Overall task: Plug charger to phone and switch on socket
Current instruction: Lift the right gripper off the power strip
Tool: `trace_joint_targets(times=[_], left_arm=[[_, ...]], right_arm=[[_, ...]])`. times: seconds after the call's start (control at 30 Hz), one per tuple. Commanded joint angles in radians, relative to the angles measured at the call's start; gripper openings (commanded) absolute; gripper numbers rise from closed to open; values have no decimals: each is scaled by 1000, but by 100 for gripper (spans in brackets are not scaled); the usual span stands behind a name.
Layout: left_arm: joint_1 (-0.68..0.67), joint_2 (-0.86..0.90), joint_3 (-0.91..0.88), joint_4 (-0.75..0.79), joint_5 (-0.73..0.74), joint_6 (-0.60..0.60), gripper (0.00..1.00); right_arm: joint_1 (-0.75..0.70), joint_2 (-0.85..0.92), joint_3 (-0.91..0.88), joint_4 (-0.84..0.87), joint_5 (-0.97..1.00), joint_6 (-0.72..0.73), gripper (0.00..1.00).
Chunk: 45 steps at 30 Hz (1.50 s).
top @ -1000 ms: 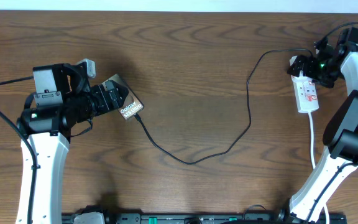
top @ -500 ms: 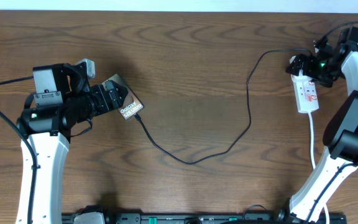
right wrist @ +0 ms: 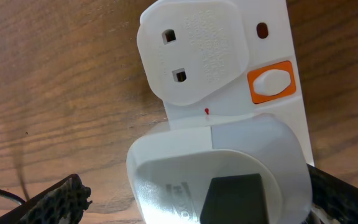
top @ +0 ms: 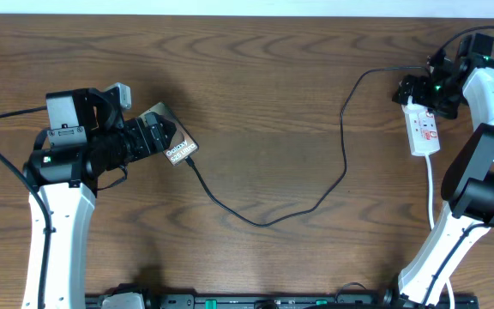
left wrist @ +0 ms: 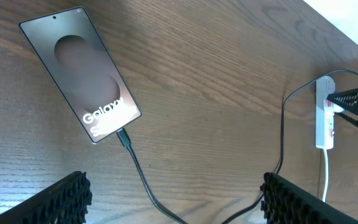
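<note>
The left gripper (left wrist: pixel 176 202) has its fingers spread wide and holds nothing. Just ahead of it, toward its left finger, the phone (left wrist: pixel 79 71) lies flat on the table (left wrist: pixel 216 68) with its lettering up. The charger (left wrist: pixel 138 171) has its connector seated in the phone's nearer short edge. Its cable runs back between the fingers and loops off toward the socket (left wrist: pixel 324 121), far ahead on the gripper's right.

The right gripper (right wrist: pixel 197 205) is also spread wide, straddling one end of the socket. A white-bodied plug (right wrist: pixel 229 155) sits between its fingers; whether they touch it cannot be told. Just beyond that plug are an orange switch (right wrist: pixel 271 82) and a rounded white plug-shaped piece (right wrist: pixel 191 50).
</note>
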Motion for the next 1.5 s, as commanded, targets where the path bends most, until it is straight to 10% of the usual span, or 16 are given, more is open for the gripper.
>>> trace_joint_targets(times=[0.0,0.93,1.47], left_arm=[[-3,-6,0,-3,-9,14,86],[-3,-6,0,-4,-9,14,86],[-3,-6,0,-3,-9,14,86]], right_arm=[[21,65,-40,-73,-51,74,99],[18,64,-27,-88,-272,35,99],[-6,-241,98,-217,122,173,99]])
